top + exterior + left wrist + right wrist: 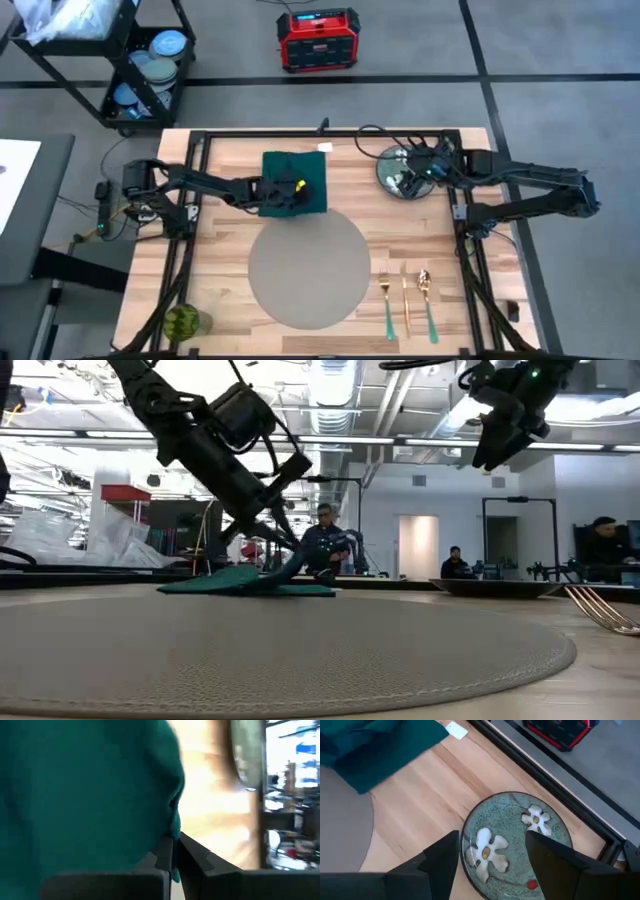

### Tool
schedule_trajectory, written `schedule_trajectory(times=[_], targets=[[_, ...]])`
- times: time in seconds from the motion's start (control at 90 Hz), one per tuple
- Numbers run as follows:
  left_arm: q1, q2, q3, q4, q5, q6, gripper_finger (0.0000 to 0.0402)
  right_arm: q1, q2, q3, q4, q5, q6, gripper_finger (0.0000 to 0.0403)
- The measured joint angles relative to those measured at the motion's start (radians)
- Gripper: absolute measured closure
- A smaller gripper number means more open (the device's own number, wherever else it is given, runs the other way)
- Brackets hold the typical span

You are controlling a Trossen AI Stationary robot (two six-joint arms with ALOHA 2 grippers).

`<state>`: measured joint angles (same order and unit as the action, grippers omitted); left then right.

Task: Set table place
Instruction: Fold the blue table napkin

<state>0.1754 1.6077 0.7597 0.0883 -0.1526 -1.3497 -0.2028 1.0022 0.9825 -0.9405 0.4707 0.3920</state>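
grey floor [560,40], black wire cart [140,60]

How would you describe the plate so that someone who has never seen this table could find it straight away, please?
Start at the big round grey placemat in the middle of the wooden table, then look to the far right corner, under the open right gripper. The plate there is round and dark, unlike the green napkin, with white flowers.

Dark green napkin [295,183], grey-taupe placemat [308,268], white-flowered teal plate [520,845].
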Motion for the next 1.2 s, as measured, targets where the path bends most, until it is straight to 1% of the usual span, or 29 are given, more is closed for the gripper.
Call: schedule_trajectory(times=[0.122,0.233,0.378,0.533,0.711,0.822,0.922,1.056,1.2], targets=[[0.013,-0.023,0.000,-0.129,-0.034,0.003,0.0402,0.000,0.000,0.000,0.001,0.000,0.000,0.0188],[0.023,-0.026,0.000,-0.182,-0.063,0.007,0.0402,0.000,0.000,0.000,0.004,0.000,0.000,0.0188],[0.044,-0.027,0.000,-0.154,-0.079,0.023,0.0402,0.000,0.000,0.000,0.007,-0.002,0.000,0.0188],[0.055,-0.027,0.003,-0.011,-0.078,0.124,0.0402,0.000,0.000,0.000,0.008,-0.003,0.001,0.0188],[0.063,-0.027,0.048,-0.001,-0.078,0.265,0.0402,0.000,0.000,0.000,0.008,-0.048,0.003,0.0186],[0.062,-0.027,0.065,-0.022,-0.049,0.312,0.0400,0.000,0.000,0.000,0.007,-0.055,0.003,0.0180],[0.062,-0.027,0.065,-0.086,-0.033,0.315,0.0386,0.000,0.000,0.000,0.007,-0.064,0.003,0.0174],[0.061,-0.027,0.065,-0.186,-0.026,0.315,0.0352,0.000,0.000,0.000,0.007,-0.079,0.003,0.0169],[0.061,-0.027,0.065,-0.181,-0.006,0.339,0.0310,0.000,0.000,0.000,0.007,-0.081,0.000,0.0168]])
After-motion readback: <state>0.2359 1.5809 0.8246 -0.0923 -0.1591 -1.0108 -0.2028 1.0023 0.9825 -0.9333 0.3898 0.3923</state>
